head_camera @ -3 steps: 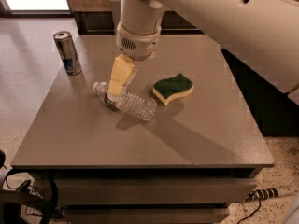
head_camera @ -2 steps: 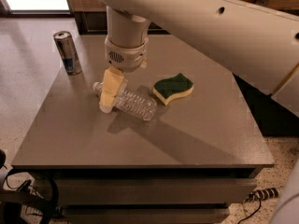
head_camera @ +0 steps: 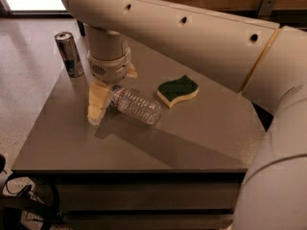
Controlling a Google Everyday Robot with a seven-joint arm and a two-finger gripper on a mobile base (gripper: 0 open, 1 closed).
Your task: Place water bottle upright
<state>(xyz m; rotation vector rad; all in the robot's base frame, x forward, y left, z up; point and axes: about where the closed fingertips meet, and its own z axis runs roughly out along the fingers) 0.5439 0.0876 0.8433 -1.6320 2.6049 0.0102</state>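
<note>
- Right now my gripper [head_camera: 98, 107] hangs low over the table [head_camera: 201, 138], right at the neck end of the water bottle [head_camera: 136, 107]. It is wide open.
- One water bottle lies on its side, neck toward my gripper and bottom toward the sponge side. It is clear plastic with bumpy rings.
- One wavy sponge [head_camera: 178, 91], green on yellow, lies just beyond.
- One shiny metal can [head_camera: 68, 54] stands at the far corner.
</note>
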